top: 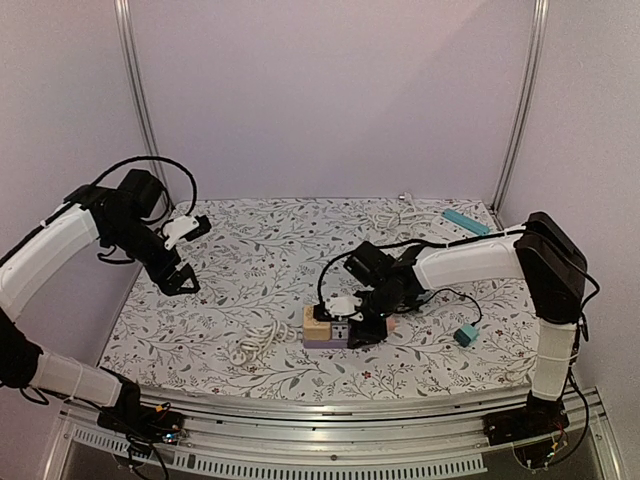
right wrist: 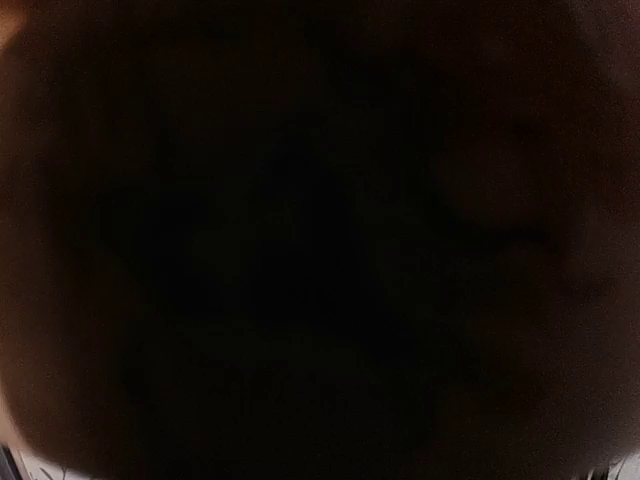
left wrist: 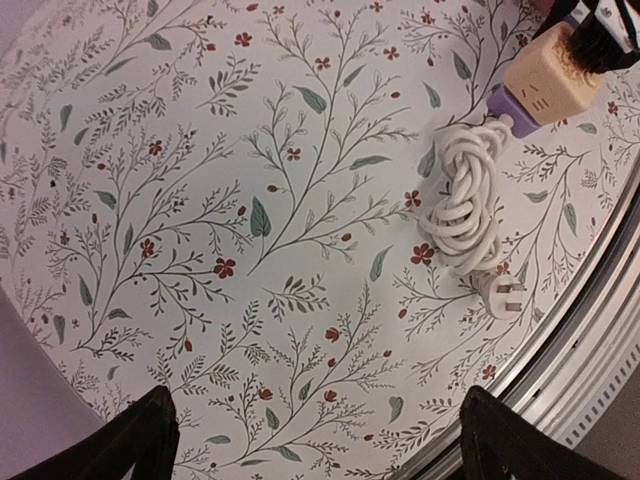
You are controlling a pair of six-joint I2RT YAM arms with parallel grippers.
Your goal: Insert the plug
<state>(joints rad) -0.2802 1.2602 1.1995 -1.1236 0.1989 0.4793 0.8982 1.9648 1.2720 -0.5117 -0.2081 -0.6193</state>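
Note:
A white two-pin plug [left wrist: 503, 297] lies on the flowered table at the end of a coiled white cable [left wrist: 465, 195], which shows in the top view as a coil [top: 260, 340] left of the socket block. The socket block [top: 320, 328] is cream on top with a purple base [left wrist: 545, 85]. My right gripper [top: 350, 322] is down over the block's right end, and its jaws are hidden there. The right wrist view is black. My left gripper [top: 180, 277] hangs open and empty above the table's left side, far from the plug, its dark fingertips [left wrist: 150, 430] at the lower corners of the left wrist view.
A small teal object [top: 466, 334] lies in front of the right forearm. A flat teal piece [top: 465, 221] and a white cable [top: 385, 215] sit at the back right. A metal rail [left wrist: 590, 350] runs along the table's near edge.

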